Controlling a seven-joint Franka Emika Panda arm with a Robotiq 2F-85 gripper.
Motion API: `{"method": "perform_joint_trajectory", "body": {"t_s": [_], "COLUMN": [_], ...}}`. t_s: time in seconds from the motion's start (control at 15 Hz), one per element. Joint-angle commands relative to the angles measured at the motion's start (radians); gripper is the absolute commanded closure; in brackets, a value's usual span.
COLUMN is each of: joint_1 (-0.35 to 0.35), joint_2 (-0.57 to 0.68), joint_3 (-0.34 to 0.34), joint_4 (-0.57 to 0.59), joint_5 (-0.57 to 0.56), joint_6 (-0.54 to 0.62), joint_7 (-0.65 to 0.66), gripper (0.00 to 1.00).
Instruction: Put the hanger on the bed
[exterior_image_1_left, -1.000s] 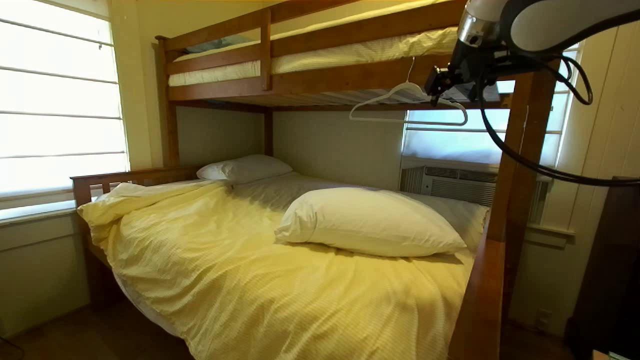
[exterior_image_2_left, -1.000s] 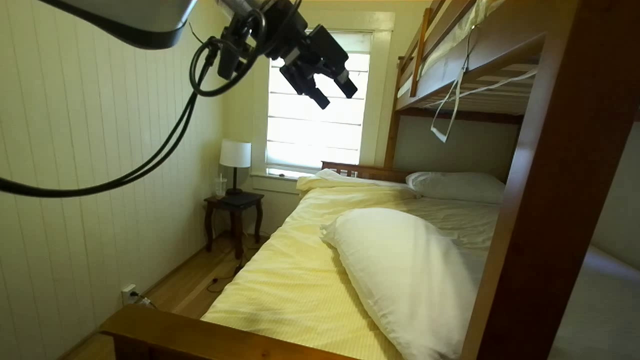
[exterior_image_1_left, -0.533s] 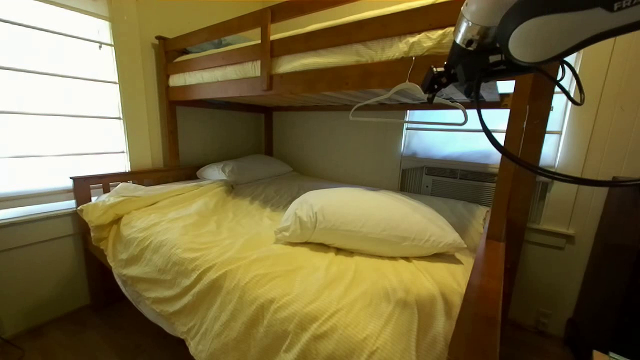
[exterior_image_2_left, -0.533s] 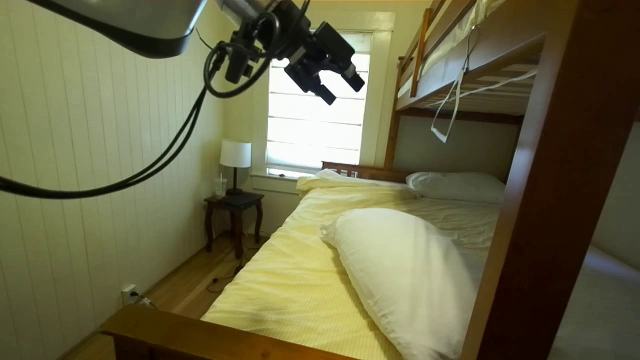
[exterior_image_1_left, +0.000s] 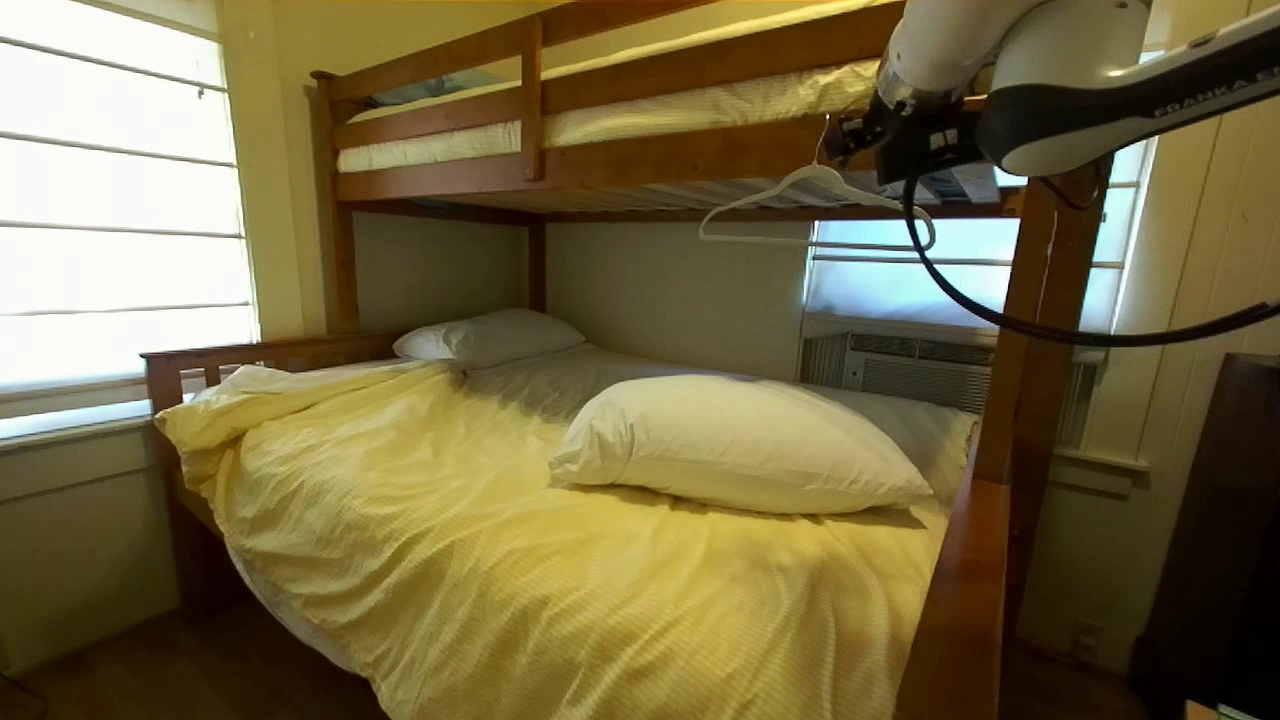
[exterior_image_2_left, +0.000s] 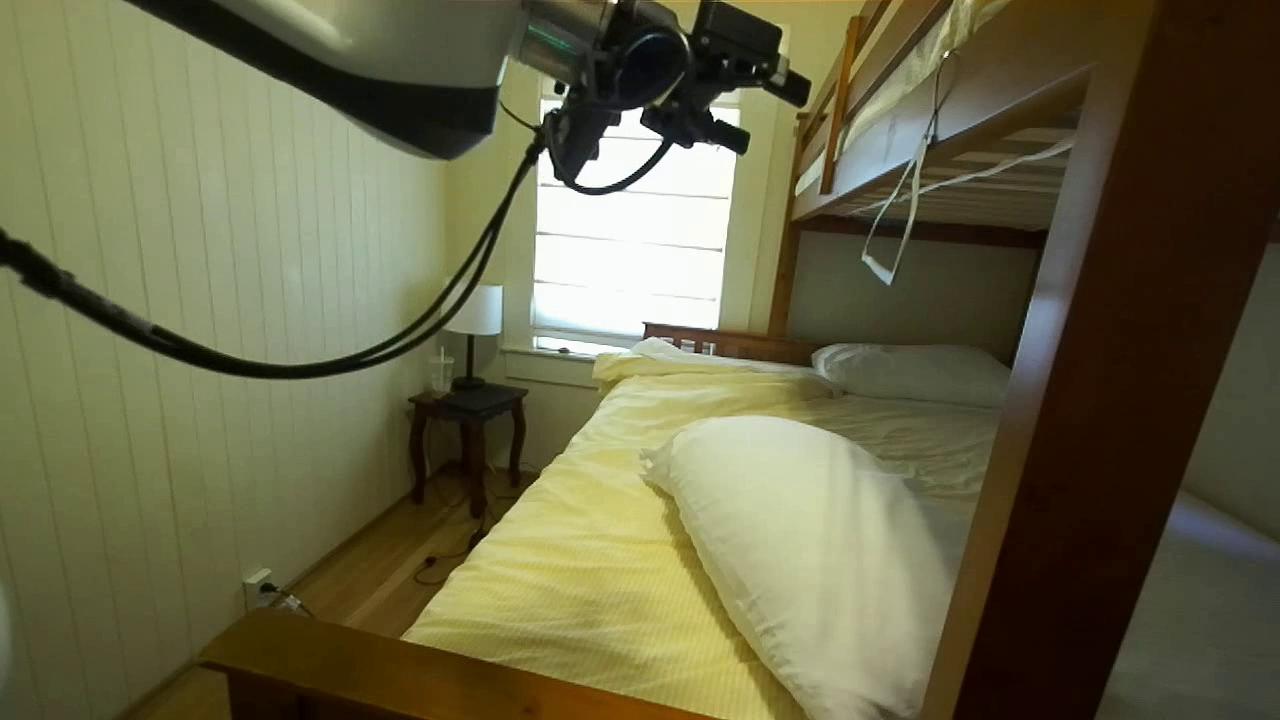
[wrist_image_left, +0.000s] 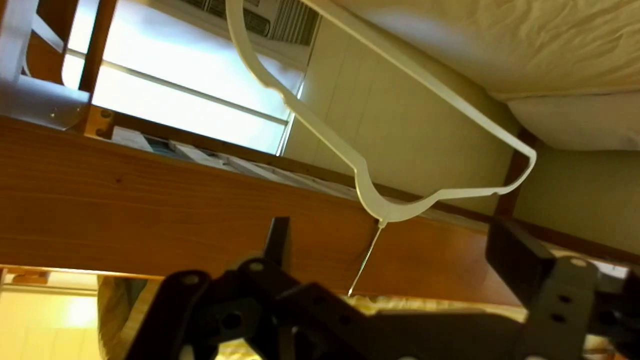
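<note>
Gripper (exterior_image_2_left: 765, 112) is closer to the upper bunk's side board (exterior_image_1_left: 650, 160) than in the earlier frames, and higher too — arm (exterior_image_2_left: 420, 70) and black cable (exterior_image_2_left: 270, 369) shift along with it. Hanger (wrist_image_left: 391, 214) stays put: hangs from the side board's upper edge, body reaching below its lower edge, same in both exterior views. Fingers (wrist_image_left: 515, 255) are spread well apart; wrist view shows the hanger's thin top end between them, against the side board, but in an exterior view the gripper is out in front of the side board, apart from the hanger. Bed (exterior_image_1_left: 600, 590) is below the side board, rumpled pale yellow on top, hanger well above it. Large white pillow (exterior_image_1_left: 740, 440) lies on the bed, below the hanger's stretch of the side board; another white pillow (exterior_image_1_left: 500, 335) lies below the side board's far end. Air conditioner (exterior_image_1_left: 925, 375) sits under a window (exterior_image_1_left: 870, 285) beyond the side board. Lamp (exterior_image_2_left: 480, 308) and clear cup (exterior_image_2_left: 440, 372) stand on a dark side table (exterior_image_2_left: 475, 470), well out from the side board — cable hides part of the lamp.
</note>
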Motion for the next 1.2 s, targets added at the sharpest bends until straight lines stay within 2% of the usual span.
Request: {"method": "perform_joint_trajectory", "body": {"t_s": [0.0,0.2,0.53,0.73,1.0,1.13], "joint_1": [0.059,0.174,0.327,0.37,0.398,0.405], "joint_2": [0.128,0.207,0.288,0.315,0.335,0.341], "joint_3": [-0.027,-0.099,-0.241,-0.305,-0.357,-0.371], "joint_4": [0.11,0.151,0.169,0.174,0.172,0.171], "joint_5": [-0.246,-0.357,-0.455,-0.491,-0.512,-0.518], "joint_6": [-0.113,-0.239,-0.315,-0.322,-0.327,-0.328], "joint_7": [0.21,0.291,0.338,0.355,0.358,0.36], "gripper": [0.0,0.0,0.0,0.0,0.0,0.06]}}
